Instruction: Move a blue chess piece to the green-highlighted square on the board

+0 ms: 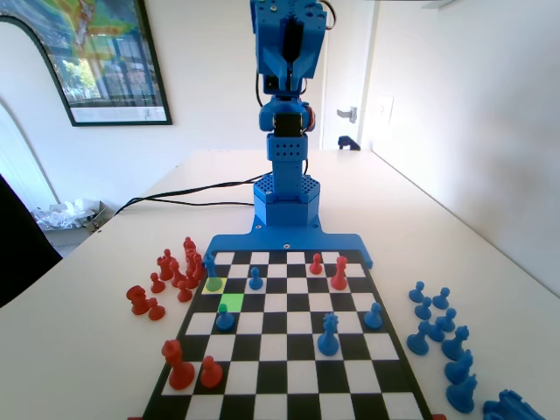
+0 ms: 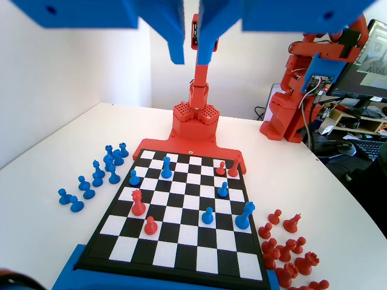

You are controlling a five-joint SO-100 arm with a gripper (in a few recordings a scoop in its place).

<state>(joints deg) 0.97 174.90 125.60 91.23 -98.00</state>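
- Board (image 1: 289,350): black-and-white chequered, black edge.
- One square bright green (image 1: 231,303); the neighbouring square yellow-green (image 1: 214,284).
- Pieces on board: blue and red mixed; small blue piece (image 1: 225,318) just beside the green square.
- Spare pieces off board: red cluster (image 1: 171,271), blue cluster (image 1: 442,337).
- Table (image 1: 79,332): plain off-white.

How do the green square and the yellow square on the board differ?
The green-highlighted square is bare; the yellow square carries a slim blue chess piece. In the fixed view, green lies one row nearer the camera and one column right of yellow. Both are board-square size and meet at a corner.
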